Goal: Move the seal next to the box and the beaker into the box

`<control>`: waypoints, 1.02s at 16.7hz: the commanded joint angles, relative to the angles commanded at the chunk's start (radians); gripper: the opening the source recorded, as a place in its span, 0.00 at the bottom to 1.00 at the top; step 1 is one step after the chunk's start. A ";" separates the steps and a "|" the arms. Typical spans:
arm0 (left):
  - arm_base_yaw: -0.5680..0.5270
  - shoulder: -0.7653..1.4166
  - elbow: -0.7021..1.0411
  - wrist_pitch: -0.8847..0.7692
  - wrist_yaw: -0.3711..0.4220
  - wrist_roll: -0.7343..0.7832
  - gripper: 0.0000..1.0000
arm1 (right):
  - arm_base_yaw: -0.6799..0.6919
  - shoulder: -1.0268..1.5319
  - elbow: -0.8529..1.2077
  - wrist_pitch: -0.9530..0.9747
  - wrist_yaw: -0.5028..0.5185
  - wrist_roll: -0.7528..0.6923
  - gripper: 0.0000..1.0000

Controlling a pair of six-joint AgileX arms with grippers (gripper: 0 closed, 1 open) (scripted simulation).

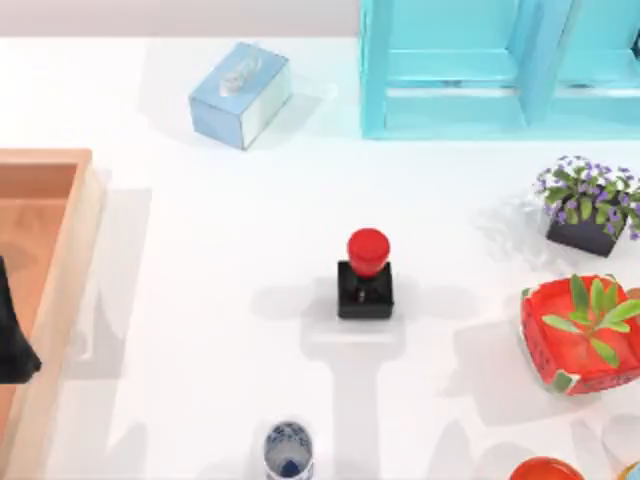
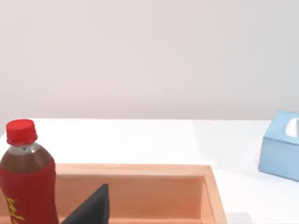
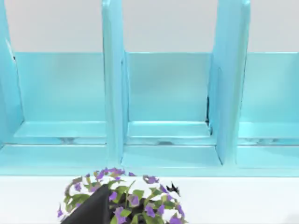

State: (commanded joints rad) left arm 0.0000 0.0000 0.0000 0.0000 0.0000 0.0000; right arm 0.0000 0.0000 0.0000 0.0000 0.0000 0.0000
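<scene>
While neither task piece sits where it should yet, the seal stands upright mid-table, red knob up, well apart from the box at the table's left edge. The beaker stands at the near edge, left of the seal and a bit closer to the box, also well apart from it.

Left gripper hangs over the box floor at the far left; only a dark sliver of it shows, so whether its fingers are apart or together can't be told. From there both seal and beaker lie off to the right, the beaker the nearer of the two. In the left wrist view a dark finger sits above the box's far wall, a red-capped bottle close beside it.

Right wrist view looks over the purple flower pot toward the turquoise shelf, so the right arm likely sits at the table's right side; finger state can't be told either.

Judgement: the left arm looks better placed for both pieces, as each has to travel leftward. The seal's square base gives no long axis; the beaker is round.
</scene>
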 joint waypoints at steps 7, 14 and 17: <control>-0.044 0.129 0.134 -0.086 0.002 -0.040 1.00 | 0.000 0.000 0.000 0.000 0.000 0.000 1.00; -0.205 0.621 0.629 -0.409 0.005 -0.190 1.00 | 0.000 0.000 0.000 0.000 0.000 0.000 1.00; -0.293 0.903 0.908 -0.591 0.005 -0.274 1.00 | 0.000 0.000 0.000 0.000 0.000 0.000 1.00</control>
State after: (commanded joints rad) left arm -0.2932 0.9027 0.9084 -0.5913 0.0053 -0.2745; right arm 0.0000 0.0000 0.0000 0.0000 0.0000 0.0000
